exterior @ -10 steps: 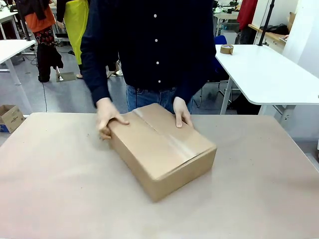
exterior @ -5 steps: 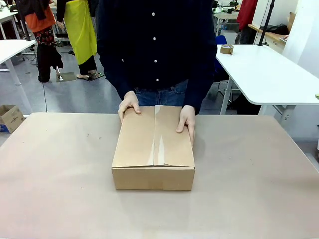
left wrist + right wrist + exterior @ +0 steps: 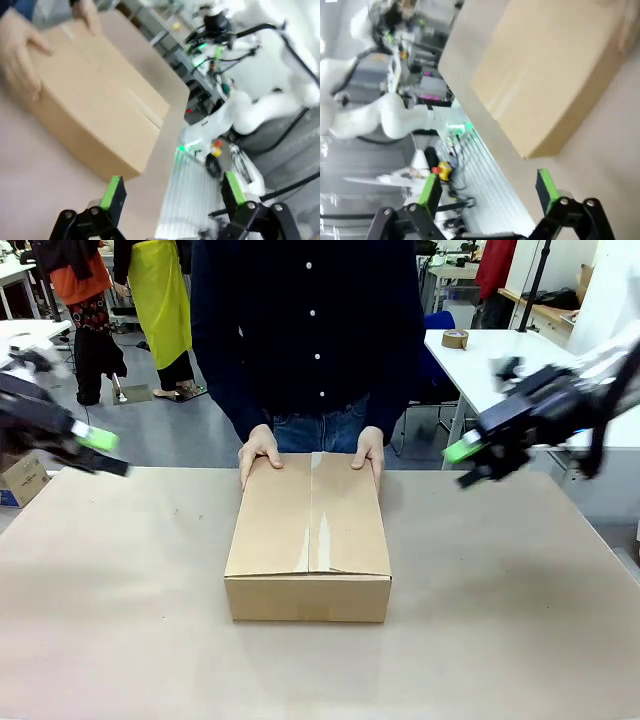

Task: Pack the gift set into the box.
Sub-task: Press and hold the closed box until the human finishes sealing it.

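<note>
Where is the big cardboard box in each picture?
Front view: the cardboard box sits in the middle of the table, with the person's hands on its far end.
Left wrist view: the cardboard box is in the upper left, lying slantwise.
Right wrist view: the cardboard box is in the upper right, also slantwise.
Shared landmark: the tan table under the box in every view.

Closed box (image 3: 308, 530) on the table (image 3: 110, 620) — person's hands (image 3: 261, 451) at its far edge.
</note>
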